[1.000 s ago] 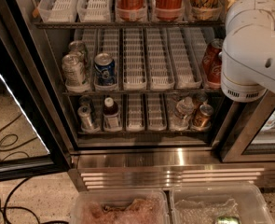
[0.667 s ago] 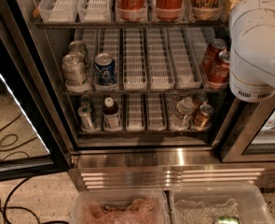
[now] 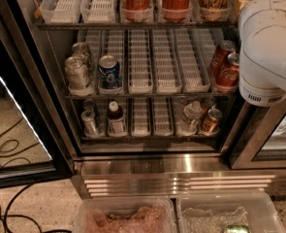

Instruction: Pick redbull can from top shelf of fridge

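Fridge (image 3: 133,166) door (image 3: 21,106) hangs open on the left. Top shelf (image 3: 84,26) has two cola cans (image 3: 154,1) in its middle lanes. On the middle rack (image 3: 152,95), cans (image 3: 78,74) at left, more cola (image 3: 226,72) far right beside the arm (image 3: 268,47). Two bins (image 3: 220,196) on the floor in front. Gripper's out of view past the arm, upper right.

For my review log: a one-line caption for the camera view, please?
Open fridge with cans on three shelves; white robot arm at right near the top shelf, gripper out of frame.
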You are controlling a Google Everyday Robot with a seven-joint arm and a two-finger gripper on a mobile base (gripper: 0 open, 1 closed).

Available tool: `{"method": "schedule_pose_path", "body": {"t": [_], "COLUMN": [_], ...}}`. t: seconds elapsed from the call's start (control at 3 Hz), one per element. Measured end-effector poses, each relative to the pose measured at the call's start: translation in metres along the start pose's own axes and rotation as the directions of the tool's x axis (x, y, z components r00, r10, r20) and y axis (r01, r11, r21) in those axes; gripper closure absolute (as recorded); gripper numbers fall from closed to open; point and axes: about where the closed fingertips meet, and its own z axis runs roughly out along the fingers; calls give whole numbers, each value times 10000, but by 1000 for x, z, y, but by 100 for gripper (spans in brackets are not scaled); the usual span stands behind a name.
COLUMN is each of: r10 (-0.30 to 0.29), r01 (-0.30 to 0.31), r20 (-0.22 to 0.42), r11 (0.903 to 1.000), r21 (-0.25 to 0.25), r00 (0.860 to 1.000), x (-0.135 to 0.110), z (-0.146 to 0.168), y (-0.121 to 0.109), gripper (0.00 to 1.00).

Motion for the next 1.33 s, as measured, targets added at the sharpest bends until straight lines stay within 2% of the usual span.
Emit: {"method": "schedule_pose_path", "body": {"t": [0.33,0.67,1.0,1.33], "r10": [-128,-633,-633,-633], "r01": [129,621,621,621], "r20": [27,-97,-97,-96], "r11": [9997,9937,9937,9936], "r21": [-197,-937,-938,-938], "r00": [9999,9979,9979,9979], "x": [-1,3,3,3], "z": [0,4,4,4], "y": [1,4,4,4], "gripper": [38,36,37,47]}}
